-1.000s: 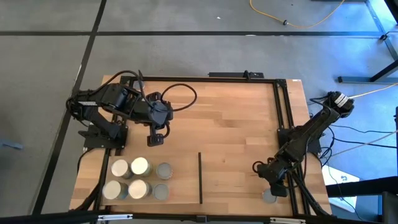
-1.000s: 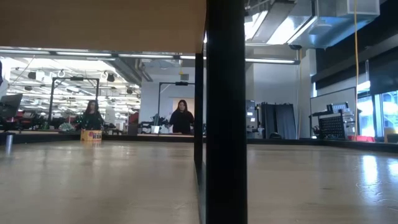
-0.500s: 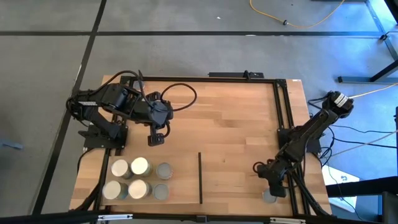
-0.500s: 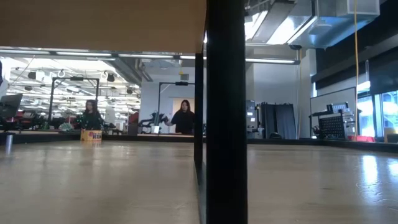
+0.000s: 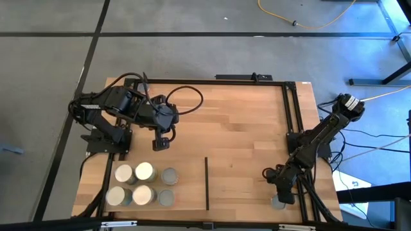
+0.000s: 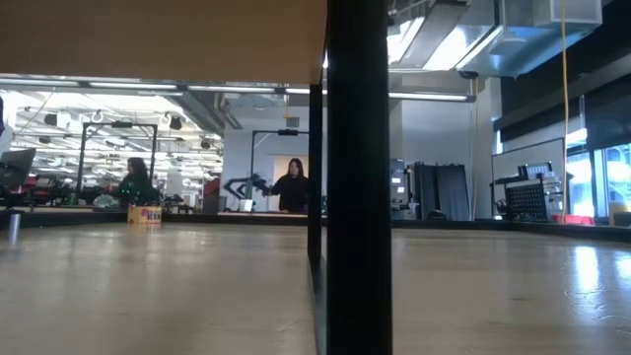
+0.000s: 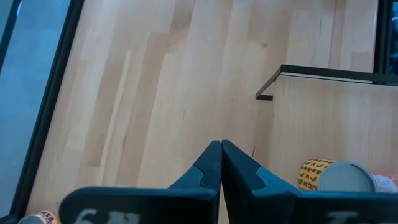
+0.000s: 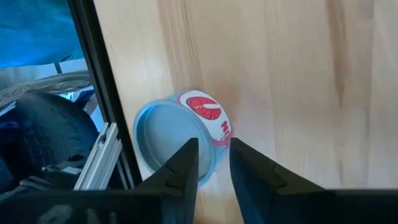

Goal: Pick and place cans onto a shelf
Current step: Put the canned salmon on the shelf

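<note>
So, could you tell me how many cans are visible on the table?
8: six cans clustered at the table's front-left, one at the back-left corner, and one can at the front-right corner below the right gripper. The back-left one is partly hidden by the left arm.

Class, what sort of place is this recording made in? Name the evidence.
Probably a robotics lab or workshop: two arms bolted to a framed wooden table, workbenches with people behind, and bare ceiling ducting.
</note>
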You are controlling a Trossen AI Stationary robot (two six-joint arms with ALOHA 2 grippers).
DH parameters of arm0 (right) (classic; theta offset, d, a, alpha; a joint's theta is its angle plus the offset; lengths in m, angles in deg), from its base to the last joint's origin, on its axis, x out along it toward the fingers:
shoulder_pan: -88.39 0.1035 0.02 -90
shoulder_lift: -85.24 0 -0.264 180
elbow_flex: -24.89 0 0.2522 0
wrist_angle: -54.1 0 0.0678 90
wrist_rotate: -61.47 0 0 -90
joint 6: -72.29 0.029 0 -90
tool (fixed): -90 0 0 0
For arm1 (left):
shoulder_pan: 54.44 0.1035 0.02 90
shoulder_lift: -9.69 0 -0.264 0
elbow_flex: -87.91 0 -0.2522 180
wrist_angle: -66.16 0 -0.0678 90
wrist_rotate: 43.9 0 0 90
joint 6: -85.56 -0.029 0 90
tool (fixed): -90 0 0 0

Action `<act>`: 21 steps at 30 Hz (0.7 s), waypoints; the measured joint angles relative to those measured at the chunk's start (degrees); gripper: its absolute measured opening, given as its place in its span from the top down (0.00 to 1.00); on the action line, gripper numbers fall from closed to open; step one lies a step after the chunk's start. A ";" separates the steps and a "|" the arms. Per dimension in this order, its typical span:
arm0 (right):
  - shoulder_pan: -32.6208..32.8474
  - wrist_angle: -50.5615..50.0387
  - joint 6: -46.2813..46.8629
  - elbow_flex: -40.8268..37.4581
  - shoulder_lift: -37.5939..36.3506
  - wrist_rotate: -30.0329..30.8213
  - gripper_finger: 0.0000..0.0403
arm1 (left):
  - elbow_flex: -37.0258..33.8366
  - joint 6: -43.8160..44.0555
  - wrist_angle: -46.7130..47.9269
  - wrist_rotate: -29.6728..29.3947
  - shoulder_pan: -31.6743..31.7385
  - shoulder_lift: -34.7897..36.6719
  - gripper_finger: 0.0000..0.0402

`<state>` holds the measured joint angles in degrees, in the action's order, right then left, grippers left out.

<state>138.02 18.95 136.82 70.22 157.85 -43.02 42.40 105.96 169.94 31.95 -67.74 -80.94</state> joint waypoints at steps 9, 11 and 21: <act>0.04 -0.17 -0.28 -0.07 0.03 -0.03 0.77 | 0.00 -0.01 -0.02 0.09 0.00 0.00 1.00; 0.04 -0.09 -0.26 -0.09 0.03 -0.03 0.77 | 0.00 -0.26 -0.02 0.09 0.00 0.00 1.00; 0.04 0.65 -0.26 -0.11 0.05 -0.07 0.77 | 0.00 -1.05 0.00 0.11 0.00 0.00 1.00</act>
<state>138.06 19.60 136.56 70.11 157.90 -43.10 42.40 104.91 169.94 32.06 -67.74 -80.94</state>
